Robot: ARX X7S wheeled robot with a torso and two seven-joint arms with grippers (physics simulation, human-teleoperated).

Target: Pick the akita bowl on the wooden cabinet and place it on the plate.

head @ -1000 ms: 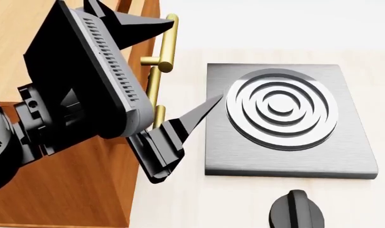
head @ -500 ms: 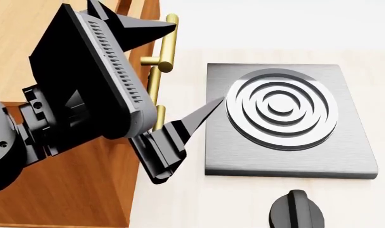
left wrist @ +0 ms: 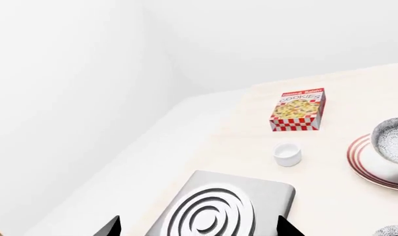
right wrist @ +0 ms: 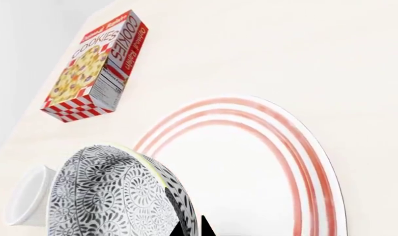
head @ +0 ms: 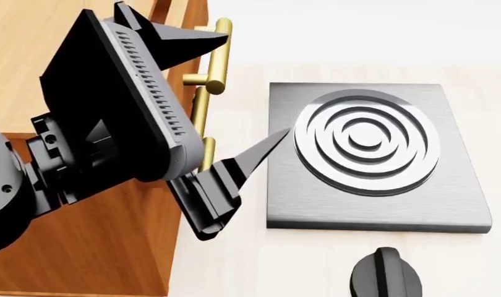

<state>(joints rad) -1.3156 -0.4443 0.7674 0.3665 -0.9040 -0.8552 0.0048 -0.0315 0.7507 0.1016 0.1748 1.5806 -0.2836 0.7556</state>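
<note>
Jaws of the left gripper (head: 242, 93) are spread wide with nothing between them, beside the wooden cabinet (head: 85, 247) and its brass handle (head: 211, 93). The akita bowl (right wrist: 120, 196) is seen over the plate (right wrist: 251, 162), tilted, with the right gripper (right wrist: 192, 228) tips pinched on its rim. Compared with 0.5 s ago, the left gripper appears almost unmoved.

Black left claw (head: 234, 93), pointed fingers, grey ribbed panel, round screw holes, matte casing
</note>
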